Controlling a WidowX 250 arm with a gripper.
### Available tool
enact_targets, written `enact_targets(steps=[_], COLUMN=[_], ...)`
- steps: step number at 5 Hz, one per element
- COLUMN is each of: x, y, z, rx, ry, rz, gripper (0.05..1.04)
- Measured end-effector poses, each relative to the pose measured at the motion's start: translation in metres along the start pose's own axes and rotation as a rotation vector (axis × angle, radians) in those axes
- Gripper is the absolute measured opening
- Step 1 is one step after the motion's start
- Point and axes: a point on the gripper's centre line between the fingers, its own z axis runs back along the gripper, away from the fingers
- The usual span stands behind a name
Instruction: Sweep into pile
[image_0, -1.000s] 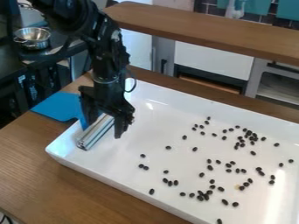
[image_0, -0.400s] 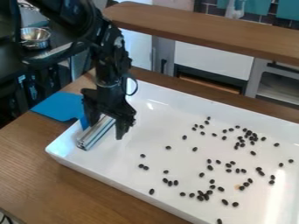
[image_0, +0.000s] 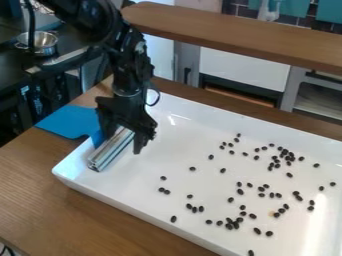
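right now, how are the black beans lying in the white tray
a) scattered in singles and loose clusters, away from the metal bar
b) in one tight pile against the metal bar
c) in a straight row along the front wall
a, since the black beans lie spread across the white tray, with bare tray between them and the metal bar.

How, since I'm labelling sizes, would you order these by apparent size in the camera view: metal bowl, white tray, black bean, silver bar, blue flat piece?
White tray
Blue flat piece
Silver bar and metal bowl: too alike to rank, bowl farther back
Black bean
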Motion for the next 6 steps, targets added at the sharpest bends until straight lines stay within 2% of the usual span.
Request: enact_targets(steps=[2,3,5,6], x=[-0.012,-0.017,-0.032,-0.034], y=[0.003,-0.001,-0.034,-0.043], z=[-0.01,-0.01,0.0,0.0], rx=[-0.003,-0.024,-0.084,-0.087], ry=[0.036,0.053,0.078,0.084], rz=[-0.015,-0.027,-0.1,-0.116], gripper=[0.399,0.37,0.37,0.37])
